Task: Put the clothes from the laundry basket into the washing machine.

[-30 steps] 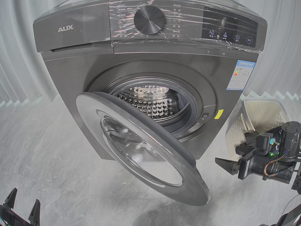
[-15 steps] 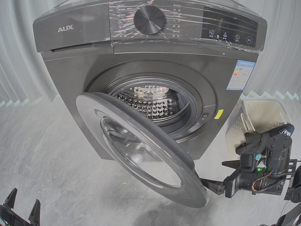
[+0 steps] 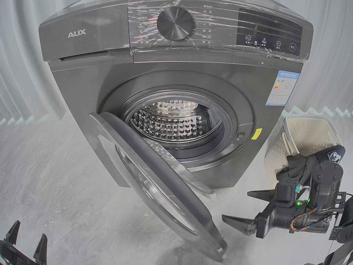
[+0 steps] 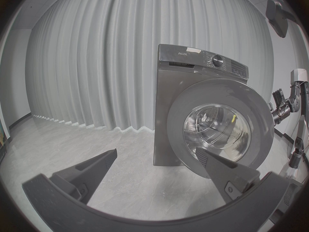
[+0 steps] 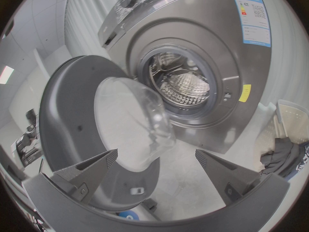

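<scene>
Dropped clear of door rim: R gripper, jaws wide, empty; L gripper low, same. Door now swung wider. Clothes wait in basket beside washer. Risk: door drifts back, blocks drum mid-load.

Bright, even light; glare streaks the plastic film well above my right gripper; curtains bow at edges.
</scene>
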Available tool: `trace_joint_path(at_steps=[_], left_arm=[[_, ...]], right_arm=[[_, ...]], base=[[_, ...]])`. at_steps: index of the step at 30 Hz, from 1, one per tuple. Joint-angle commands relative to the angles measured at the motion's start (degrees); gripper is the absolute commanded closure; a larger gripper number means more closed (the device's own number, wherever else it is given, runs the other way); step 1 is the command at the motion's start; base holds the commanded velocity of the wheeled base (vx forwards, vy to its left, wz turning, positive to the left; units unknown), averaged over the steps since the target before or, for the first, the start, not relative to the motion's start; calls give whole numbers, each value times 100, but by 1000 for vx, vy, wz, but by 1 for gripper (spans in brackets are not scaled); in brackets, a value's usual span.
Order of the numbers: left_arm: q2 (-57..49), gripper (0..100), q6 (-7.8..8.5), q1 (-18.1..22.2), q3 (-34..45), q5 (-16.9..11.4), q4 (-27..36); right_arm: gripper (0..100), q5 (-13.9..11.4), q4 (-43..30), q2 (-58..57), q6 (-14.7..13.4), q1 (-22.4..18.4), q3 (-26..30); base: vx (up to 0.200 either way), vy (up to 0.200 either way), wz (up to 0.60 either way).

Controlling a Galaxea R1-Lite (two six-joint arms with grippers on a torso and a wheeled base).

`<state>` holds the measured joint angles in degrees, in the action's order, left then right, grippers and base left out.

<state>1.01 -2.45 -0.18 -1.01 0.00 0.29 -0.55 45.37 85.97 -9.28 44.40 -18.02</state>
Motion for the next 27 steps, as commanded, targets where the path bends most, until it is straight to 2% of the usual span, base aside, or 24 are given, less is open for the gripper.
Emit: trace_joint_path(at_steps=[1,3,10,20,27], left_arm=[[-66,0,-1,1,84,0,-3],[-66,0,-1,1,84,0,6],[-66,0,-10,1,84,0,-3],[-66,0,-10,1,84,0,6],[-66,0,-10,1,84,0,6]], right_arm=[[0,398,24,526,-171,-520,-457],[0,556,33,711,-224,-792,-615],[0,617,51,1247,-241,-1065,-896],[0,617,560,1871,-197,-1003,-949],[0,582,560,1959,-180,-652,-914]], base=[[0,0,0],[0,0,0],[0,0,0],[0,0,0],[0,0,0]])
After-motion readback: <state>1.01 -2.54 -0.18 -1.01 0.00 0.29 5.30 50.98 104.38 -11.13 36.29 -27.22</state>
